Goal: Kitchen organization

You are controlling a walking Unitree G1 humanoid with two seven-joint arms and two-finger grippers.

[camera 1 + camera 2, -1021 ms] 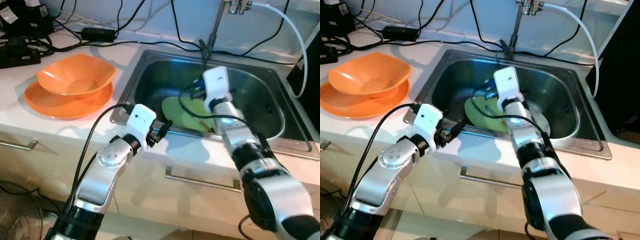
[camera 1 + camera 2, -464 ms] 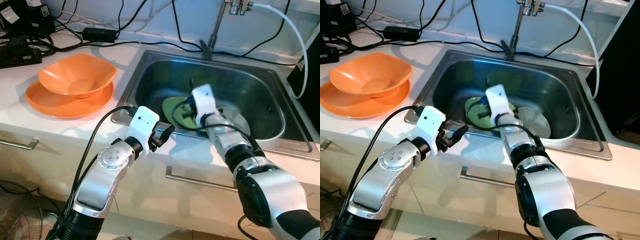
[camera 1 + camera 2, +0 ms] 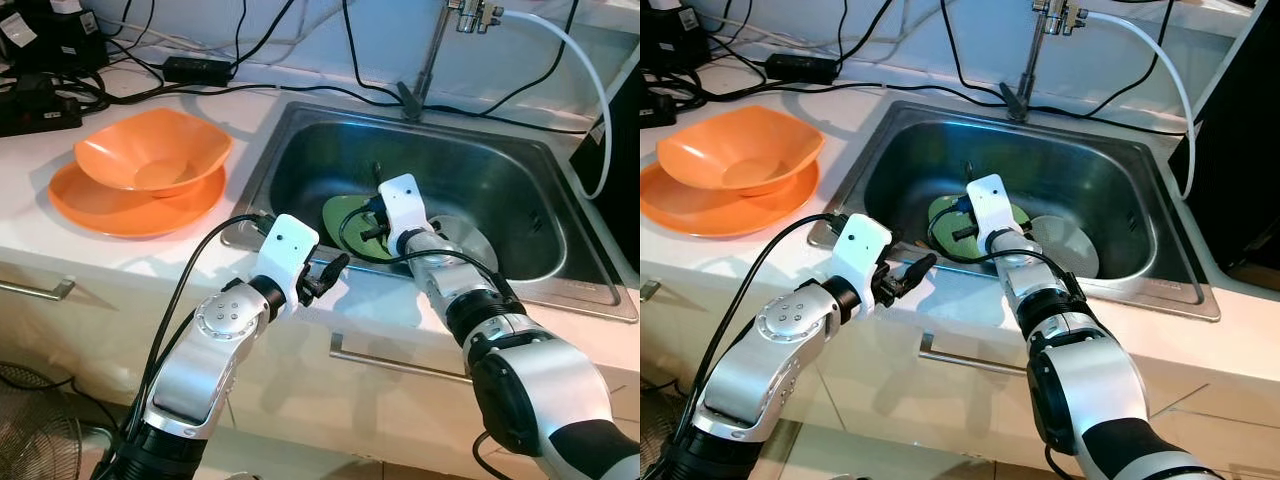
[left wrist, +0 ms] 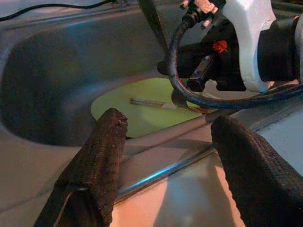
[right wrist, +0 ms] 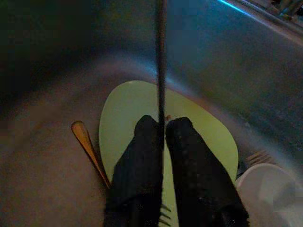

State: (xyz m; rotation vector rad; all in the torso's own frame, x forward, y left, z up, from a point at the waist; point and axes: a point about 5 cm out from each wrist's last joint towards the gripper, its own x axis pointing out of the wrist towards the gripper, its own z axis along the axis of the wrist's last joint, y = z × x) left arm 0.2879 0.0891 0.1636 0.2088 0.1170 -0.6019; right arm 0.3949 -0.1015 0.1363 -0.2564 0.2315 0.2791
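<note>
The white counter (image 3: 120, 250) carries a steel sink (image 3: 300, 150) set toward its right end, under a tap (image 3: 430, 50) at the back edge. On the counter's left part an orange bowl (image 3: 150, 150) sits in an orange plate (image 3: 110, 210); black cables (image 3: 200, 70) run along the back edge. In the sink, near its front wall, lies a green plate (image 3: 945, 215) with a white dish (image 3: 1065, 245) just beside it on the right, and a wooden utensil (image 5: 87, 146) lies at the green plate's edge. The right end effector (image 5: 161, 142) is down in the sink over the green plate, fingers pinched together on a thin dark rod (image 5: 161, 56) that stands upright. The left end effector (image 4: 165, 151) hovers over the sink's front rim, fingers (image 4: 102, 156) spread apart, holding nothing.
</note>
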